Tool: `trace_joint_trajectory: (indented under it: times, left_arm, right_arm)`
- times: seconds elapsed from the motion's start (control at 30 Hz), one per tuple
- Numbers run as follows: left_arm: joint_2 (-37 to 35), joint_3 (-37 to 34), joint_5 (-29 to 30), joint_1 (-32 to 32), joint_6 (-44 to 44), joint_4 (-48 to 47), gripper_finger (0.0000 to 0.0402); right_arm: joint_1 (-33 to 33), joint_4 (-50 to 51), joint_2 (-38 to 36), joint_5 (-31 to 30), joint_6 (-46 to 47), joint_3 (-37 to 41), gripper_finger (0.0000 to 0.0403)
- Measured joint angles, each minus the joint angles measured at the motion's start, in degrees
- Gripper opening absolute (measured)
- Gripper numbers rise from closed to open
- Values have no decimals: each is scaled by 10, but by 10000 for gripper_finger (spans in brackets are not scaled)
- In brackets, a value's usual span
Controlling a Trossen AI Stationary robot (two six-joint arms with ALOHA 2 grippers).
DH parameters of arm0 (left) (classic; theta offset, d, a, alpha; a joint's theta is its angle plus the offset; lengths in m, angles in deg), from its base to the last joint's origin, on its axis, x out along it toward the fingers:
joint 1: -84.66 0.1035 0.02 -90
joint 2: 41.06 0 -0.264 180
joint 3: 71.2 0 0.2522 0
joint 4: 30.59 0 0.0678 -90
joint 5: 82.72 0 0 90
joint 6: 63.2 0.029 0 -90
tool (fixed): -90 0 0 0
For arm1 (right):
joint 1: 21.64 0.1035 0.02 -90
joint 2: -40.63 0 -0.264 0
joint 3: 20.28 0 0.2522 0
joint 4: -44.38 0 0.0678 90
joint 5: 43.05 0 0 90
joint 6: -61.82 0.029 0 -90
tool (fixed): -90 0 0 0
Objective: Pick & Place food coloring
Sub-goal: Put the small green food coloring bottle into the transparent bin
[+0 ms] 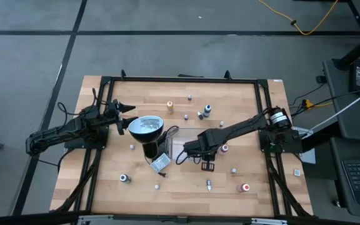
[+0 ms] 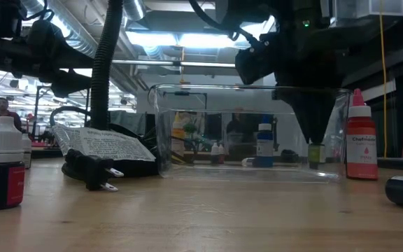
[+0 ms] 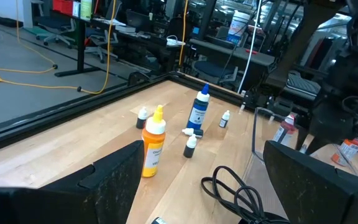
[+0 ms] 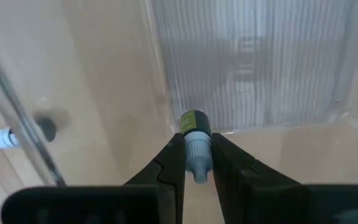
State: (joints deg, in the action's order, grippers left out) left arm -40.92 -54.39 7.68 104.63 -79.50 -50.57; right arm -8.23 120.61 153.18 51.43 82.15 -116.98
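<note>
The step in hand looks like the placing: the right hand [image 4: 197,163] is clamped on a small food coloring bottle [image 4: 196,134], dark-bodied with a pale cap, held low inside the clear tray [image 1: 174,132]; the bottle sits pinched between the fingertips and juts out past them toward the tray floor; the next move, I judge, calls for spreading the fingers to release it, then lifting clear of the tray wall; the left hand [image 1: 122,110] waits, fingers apart, near the lamp [image 1: 146,127]; other bottles lie scattered over the counter [image 1: 255,200]
</note>
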Motion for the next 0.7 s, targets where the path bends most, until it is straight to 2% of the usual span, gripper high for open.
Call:
trace_joint_trajectory:
  times: [0.53,0.7]
  left_arm:
    - [0,0,0,0,0,0,322]
    - [0,0,0,0,0,0,322]
  right_arm:
    - [0,-1,10,16,-13,0,69]
    - [0,0,10,16,-13,0,95]
